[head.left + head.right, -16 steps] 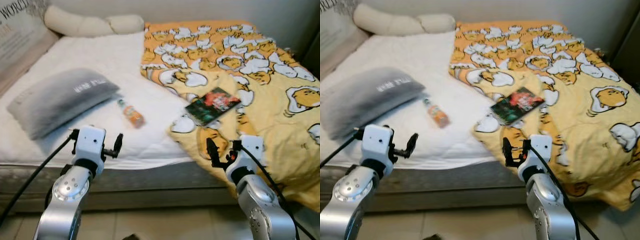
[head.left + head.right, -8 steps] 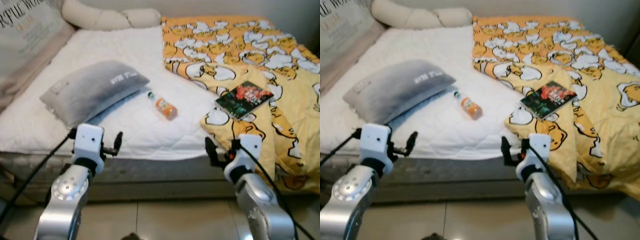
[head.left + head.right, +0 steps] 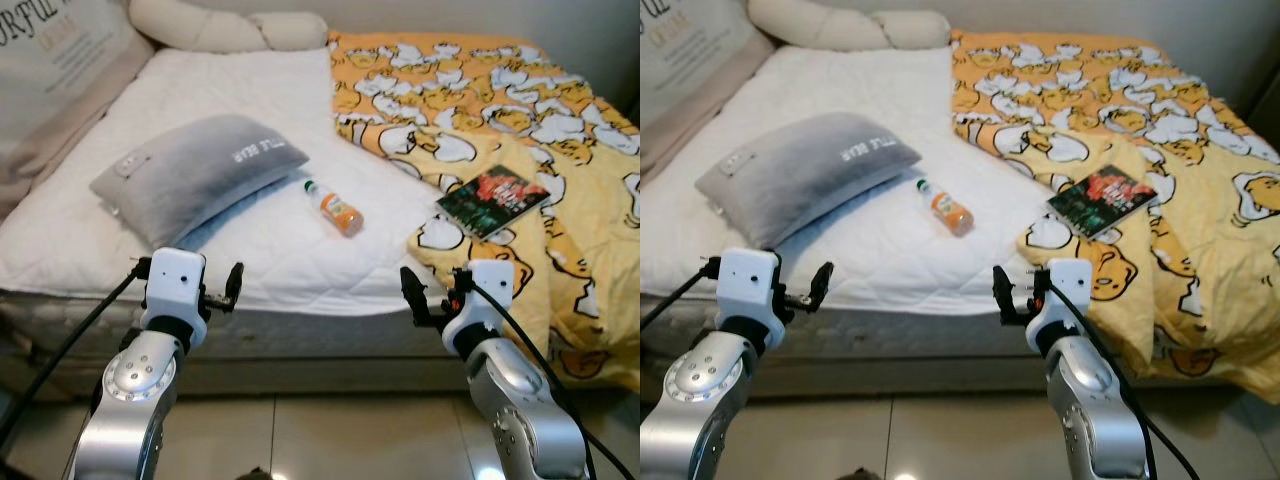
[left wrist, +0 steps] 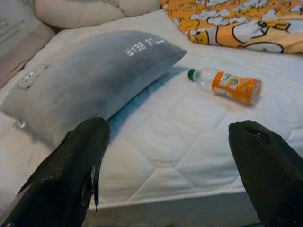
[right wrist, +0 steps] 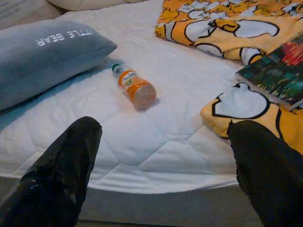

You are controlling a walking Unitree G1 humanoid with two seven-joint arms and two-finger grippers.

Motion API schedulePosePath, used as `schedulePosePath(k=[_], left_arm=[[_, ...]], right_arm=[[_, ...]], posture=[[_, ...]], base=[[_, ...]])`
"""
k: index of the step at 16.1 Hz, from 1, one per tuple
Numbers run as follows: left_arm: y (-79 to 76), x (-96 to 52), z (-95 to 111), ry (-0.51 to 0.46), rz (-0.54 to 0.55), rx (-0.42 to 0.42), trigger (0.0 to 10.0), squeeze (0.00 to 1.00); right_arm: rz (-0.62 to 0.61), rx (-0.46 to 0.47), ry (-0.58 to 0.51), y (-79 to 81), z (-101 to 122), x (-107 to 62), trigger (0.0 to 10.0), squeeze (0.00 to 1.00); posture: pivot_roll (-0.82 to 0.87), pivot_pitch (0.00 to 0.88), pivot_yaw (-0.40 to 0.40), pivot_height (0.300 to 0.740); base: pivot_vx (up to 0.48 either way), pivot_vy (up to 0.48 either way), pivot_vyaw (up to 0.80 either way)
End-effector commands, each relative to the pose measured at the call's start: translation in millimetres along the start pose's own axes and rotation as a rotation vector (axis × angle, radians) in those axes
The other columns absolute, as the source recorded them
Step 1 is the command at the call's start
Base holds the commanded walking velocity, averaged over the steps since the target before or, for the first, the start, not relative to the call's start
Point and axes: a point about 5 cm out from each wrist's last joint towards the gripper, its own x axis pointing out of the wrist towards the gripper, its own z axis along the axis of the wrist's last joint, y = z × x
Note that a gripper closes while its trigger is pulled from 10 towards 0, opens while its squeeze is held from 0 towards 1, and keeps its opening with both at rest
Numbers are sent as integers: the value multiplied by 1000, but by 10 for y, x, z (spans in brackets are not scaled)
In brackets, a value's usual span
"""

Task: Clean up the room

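Left eye view: orange drink bottle [image 3: 335, 207] lies on the white mattress [image 3: 250, 130], between grey pillow [image 3: 195, 175] and book [image 3: 493, 200]; left gripper [image 3: 232, 287] and right gripper [image 3: 412, 297] hover wide, empty, near the bed edge

1. A bed [image 3: 250, 290] with a white quilted mattress cover spans the upper frame.
2. A grey pillow [image 3: 195, 175] lies at centre left.
3. An orange bottle [image 3: 335, 206] lies on its side at centre, just beside the pillow.
4. A yellow patterned blanket [image 3: 470, 95] covers the right side.
5. A cream bolster [image 3: 225, 28] lies along the top edge.
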Motion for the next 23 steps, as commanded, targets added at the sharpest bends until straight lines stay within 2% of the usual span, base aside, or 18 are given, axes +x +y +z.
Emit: schedulePosePath(k=[1,4,6,8,10,23], left_arm=[[-4,5,12,-7,4,-4,10000,0],[-13,7,9,-8,1,-7,10000,0],[-27,13,8,-11,-3,-10,10000,0],[-35,17,6,-10,-3,-11,10000,0],[-39,17,4,-10,-5,-10,10000,0],[-25,30,12,-12,-5,5,10000,0]], right_arm=[[-4,-17,-10,-29,35,18,10000,0],[4,-74,-7,-39,49,19,10000,0],[7,-120,-6,-42,65,34,10000,0],[-1,-95,-16,-50,77,40,10000,0],[-11,-62,-15,-67,72,39,10000,0],[11,-108,14,-90,99,157,10000,0]], posture=[[48,0,2,740],[45,0,1,740],[44,0,-2,740],[44,0,-3,740],[43,0,-2,740],[52,0,-1,740]], base=[[371,0,0],[380,0,0],[392,0,800],[396,0,800],[394,0,0],[362,0,0]])
